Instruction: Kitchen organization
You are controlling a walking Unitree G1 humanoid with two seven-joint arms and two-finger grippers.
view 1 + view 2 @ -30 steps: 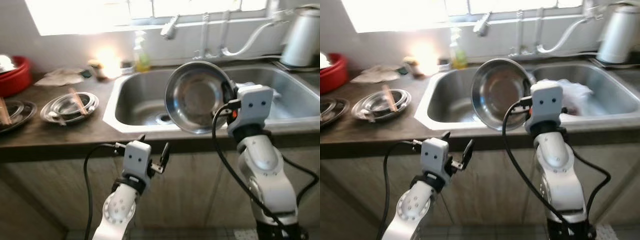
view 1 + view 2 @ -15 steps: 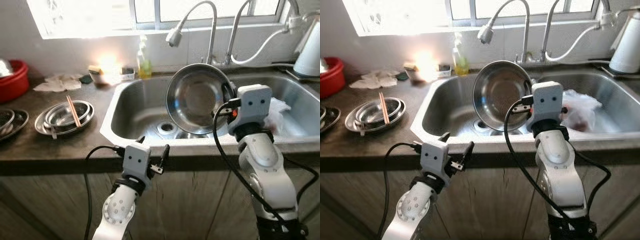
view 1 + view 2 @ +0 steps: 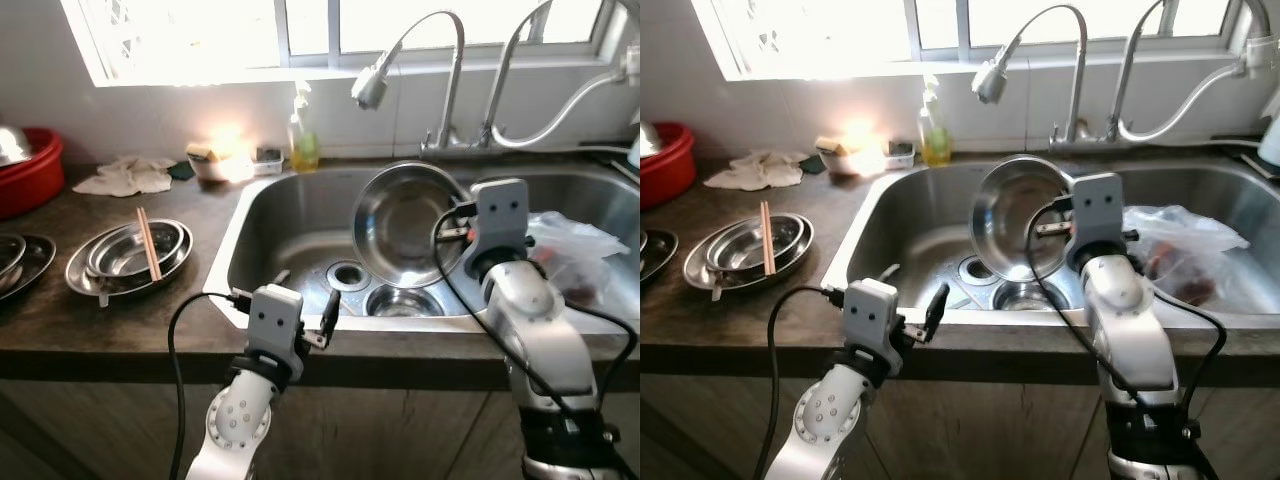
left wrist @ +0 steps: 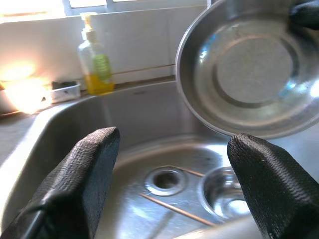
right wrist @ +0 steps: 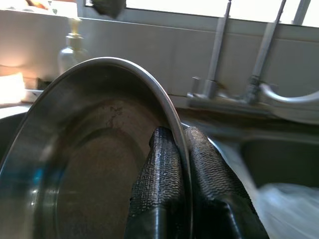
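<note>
Right wrist view: bowl edge cropped.

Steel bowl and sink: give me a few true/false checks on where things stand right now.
1. The right claw pinches the steel bowl by its rim. True.
2. The bowl rests flat on the counter. False: it is held tilted above the sink.
3. The left claw is open and holds nothing. True.
4. Chopsticks stand in the soap bottle. False: they lie across the stacked plates on the counter.
5. A small bowl sits in the sink bottom. True.
</note>
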